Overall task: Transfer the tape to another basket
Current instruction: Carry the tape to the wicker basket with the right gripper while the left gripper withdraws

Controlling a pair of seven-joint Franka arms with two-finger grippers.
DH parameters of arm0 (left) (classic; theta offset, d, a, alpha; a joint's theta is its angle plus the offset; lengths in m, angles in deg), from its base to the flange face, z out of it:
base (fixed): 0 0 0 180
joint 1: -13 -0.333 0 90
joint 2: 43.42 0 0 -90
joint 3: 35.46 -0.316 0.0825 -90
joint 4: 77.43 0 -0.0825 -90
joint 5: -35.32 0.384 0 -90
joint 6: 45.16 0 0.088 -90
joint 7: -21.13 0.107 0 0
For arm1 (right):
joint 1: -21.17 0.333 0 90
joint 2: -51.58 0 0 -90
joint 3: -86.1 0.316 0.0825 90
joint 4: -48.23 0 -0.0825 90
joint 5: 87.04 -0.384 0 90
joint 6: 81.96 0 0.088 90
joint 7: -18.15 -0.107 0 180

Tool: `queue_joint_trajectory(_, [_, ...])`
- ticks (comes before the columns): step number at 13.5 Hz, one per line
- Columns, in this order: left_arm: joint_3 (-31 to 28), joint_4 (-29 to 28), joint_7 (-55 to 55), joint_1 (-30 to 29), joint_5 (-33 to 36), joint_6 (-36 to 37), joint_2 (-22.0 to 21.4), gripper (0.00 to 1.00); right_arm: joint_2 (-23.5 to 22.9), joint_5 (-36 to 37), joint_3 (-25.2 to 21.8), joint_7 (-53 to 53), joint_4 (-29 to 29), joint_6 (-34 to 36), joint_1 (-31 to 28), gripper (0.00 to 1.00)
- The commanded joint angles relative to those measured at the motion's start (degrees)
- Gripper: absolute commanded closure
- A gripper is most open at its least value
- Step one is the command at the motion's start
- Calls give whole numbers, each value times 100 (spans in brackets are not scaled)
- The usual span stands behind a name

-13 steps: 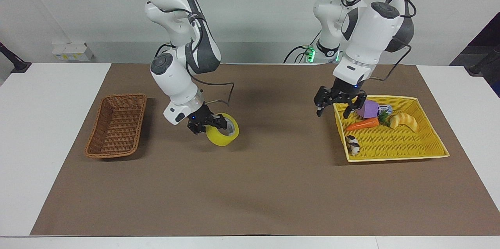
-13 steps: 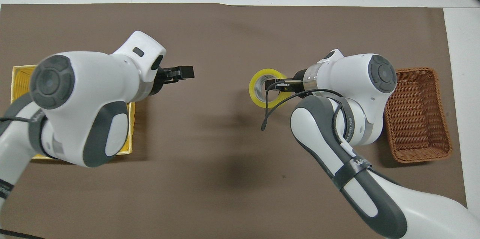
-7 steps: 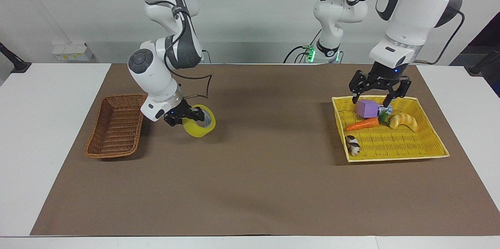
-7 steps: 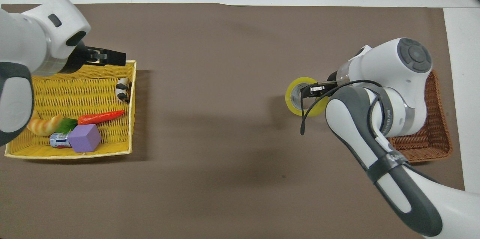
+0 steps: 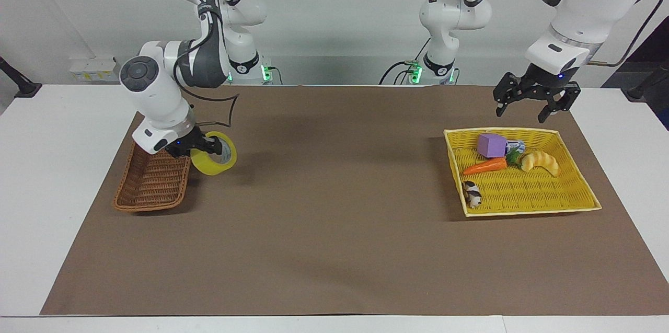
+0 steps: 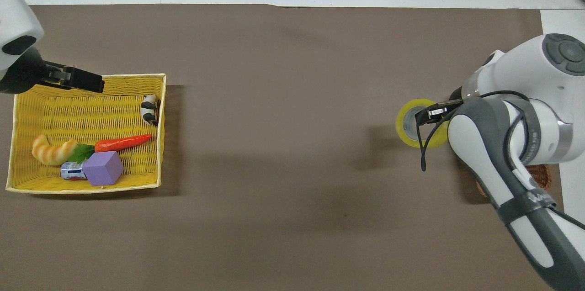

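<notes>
Tape (image 5: 215,155) hangs clamped in the right gripper (image 5: 191,147) beside the wicker basket (image 5: 151,184); left gripper (image 5: 535,98) spread apart above the yellow tray (image 5: 522,192).

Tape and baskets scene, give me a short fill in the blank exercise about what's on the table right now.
1. The right gripper holds the ____ roll of tape.
2. The tape hangs beside the brown ____ basket.
3. The orange ____ lies in the yellow tray next to a purple block.
4. The left gripper is ____, holding nothing.

Missing words: yellow; wicker; carrot; open

Bare mat (image 5: 339,207) between the baskets
</notes>
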Motion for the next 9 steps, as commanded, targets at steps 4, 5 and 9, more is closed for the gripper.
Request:
queue_joint_trajectory(4, [79,-60,77,-167,94,548,-216,0,168,262,71,1398,-144,-24,-1061,100])
queue_joint_trajectory(5, [79,-121,86,-167,86,566,-268,0,229,271,62,1425,-302,-93,-1149,100])
queue_joint_trajectory(9, [79,-263,42,-175,94,461,-348,0,248,402,62,1838,-873,-619,-1518,100])
